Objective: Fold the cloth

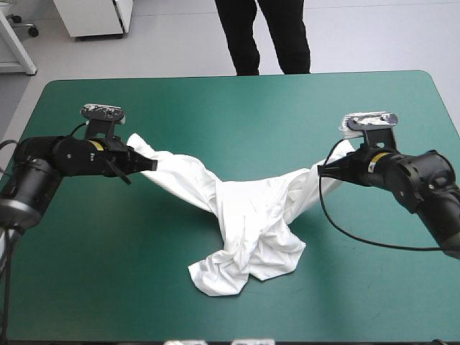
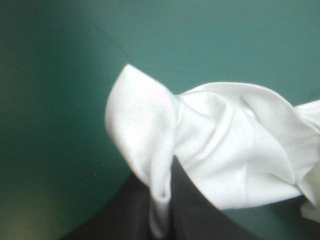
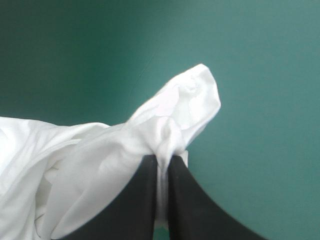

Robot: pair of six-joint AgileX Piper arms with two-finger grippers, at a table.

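the teal-green table [image 1: 237, 108] lies bare along its far edge, at both near corners and across the wide band beyond the cloth. the white t-shirt [image 1: 248, 215] sits at the table's middle, strung between 2 arms in a sagging v, its bulk heaped on the cover toward the near edge, clear of every edge. the garment's sleeves and neckline cannot be made out among the folds, and in the left wrist view cloth drapes over 1 black finger, hiding its tip. the left gripper [image 1: 147, 164] reaches in high from the table's left side, clenched on a corner of the t-shirt. the right gripper [image 1: 323, 170] mirrors it from the right side, its fingers pinched on another bunched corner. both hold their ends raised above the cover, well apart.
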